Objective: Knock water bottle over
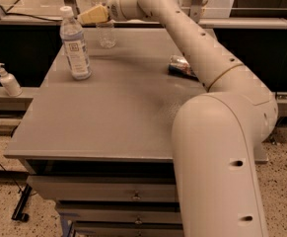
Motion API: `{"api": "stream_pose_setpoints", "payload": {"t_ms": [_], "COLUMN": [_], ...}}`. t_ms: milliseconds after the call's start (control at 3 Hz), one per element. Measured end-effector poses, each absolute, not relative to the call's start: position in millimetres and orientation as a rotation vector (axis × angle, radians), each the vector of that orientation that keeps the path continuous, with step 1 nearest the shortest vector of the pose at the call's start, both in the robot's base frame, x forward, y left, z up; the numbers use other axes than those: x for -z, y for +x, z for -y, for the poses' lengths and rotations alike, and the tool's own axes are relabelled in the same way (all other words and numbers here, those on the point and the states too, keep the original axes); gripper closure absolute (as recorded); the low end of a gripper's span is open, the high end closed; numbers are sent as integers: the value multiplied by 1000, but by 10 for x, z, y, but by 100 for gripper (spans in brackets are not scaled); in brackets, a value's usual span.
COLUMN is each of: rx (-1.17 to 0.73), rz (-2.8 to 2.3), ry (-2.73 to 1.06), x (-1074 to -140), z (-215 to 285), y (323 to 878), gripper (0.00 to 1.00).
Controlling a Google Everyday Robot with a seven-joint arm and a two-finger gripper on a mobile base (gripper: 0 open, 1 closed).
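The water bottle [106,36] is seen upright at the counter's [113,112] far edge; its upper part is crossed, just in front, by the open, empty claw [86,18].

Hand [92,16] before water bottle [106,36] at table [108,112] rear.

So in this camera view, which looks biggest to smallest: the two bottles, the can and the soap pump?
1. tall bottle
2. water bottle, farther back, gripper by its upper part
3. soap pump and can: alike; the arm hides part of the can
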State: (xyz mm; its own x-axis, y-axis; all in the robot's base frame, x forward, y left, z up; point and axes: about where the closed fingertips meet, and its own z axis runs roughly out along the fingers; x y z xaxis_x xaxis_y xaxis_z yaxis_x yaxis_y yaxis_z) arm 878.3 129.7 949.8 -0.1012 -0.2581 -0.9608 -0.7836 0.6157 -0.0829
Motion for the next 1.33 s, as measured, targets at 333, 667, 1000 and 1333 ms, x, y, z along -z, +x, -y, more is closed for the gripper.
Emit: {"api": "stream_pose_setpoints", "payload": {"t_ms": [333, 667, 1000, 1333], "rx": [-574, -559, -536, -512], "rz": [-1675, -1691, -1700, -1700], "ry": [-834, -785, -748, -755], "x": [-9454, -9533, -9716, -9995], "z": [-1286, -1056, -814, -648], "y": [8836, 8802, 8652, 8376], "gripper": [28, 52, 74, 97]}}
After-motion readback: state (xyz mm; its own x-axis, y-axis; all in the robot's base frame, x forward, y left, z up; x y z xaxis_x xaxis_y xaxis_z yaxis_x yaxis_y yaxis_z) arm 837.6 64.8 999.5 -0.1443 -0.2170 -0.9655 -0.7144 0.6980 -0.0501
